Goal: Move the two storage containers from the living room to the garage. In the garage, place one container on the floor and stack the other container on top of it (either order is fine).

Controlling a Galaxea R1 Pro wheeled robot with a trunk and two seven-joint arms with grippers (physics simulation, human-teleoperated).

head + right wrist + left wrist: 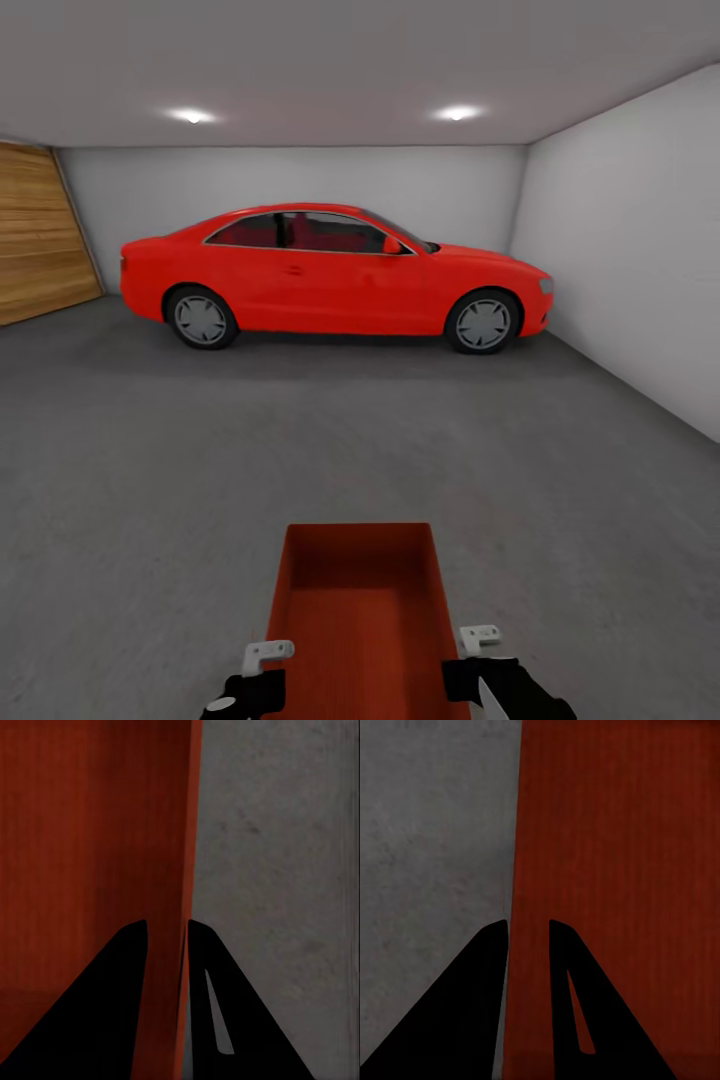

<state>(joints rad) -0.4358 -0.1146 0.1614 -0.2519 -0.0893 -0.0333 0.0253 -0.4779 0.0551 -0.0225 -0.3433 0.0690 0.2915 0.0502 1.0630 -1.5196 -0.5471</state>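
Note:
I hold one orange-red storage container low in front of me, over the garage's dark grey concrete floor. My left gripper is shut on its left side wall and my right gripper on its right side wall. The left wrist view has the left gripper astride the container wall, with floor beside it. In the right wrist view, the right gripper pinches the other wall above the floor. The second container and the living room are out of view.
A red car is parked across the far end of the garage. A wooden panel door is on the left, and a pale grey wall runs along the right. Open concrete lies between me and the car.

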